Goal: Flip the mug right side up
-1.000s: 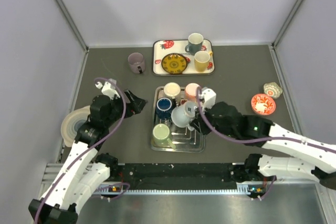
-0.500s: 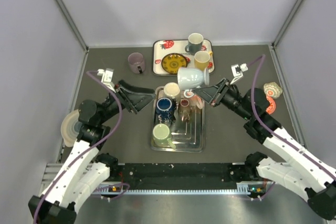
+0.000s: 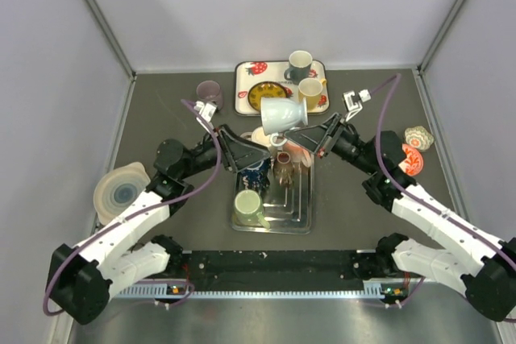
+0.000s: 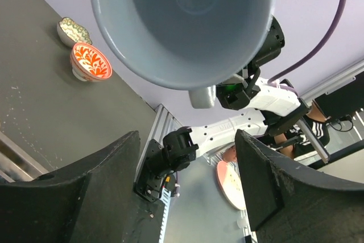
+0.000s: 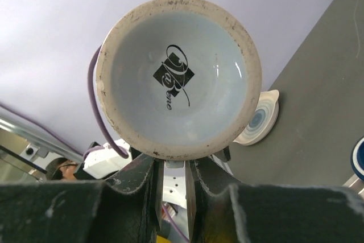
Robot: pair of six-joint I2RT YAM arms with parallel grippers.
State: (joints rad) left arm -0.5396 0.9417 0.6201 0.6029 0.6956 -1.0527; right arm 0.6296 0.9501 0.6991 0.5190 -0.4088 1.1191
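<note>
Near the front edge, in the middle of the surface, lies a metal tray (image 3: 292,209) with a green mug (image 3: 248,205) in it. Over the far part of that tray, the pale blue mug (image 3: 282,114) hangs in the air. Only the right hand (image 5: 173,163) touches it. That hand is squeezed narrow on it, by the handle as far as I can tell. The mug lies on its side, with its open mouth to the left and its bottom to the right. The left hand (image 4: 186,140) is spread wide, right in front of the mouth and not touching it.

I think the turn is about half done, because the mouth does not face up yet. Next, the mouth has to tip up to the top. Either the right hand rolls its wrist, or the left hand closes on the rim and takes over. Then the mug needs a free spot to stand on.

On the mug's bottom is a black diamond mark (image 5: 176,75) with curly letters. Under it is a small word that looks like "one". I cannot read the rest. At the far edge sits a tray with strawberries (image 3: 242,98) painted on it. No words can be read there.
</note>
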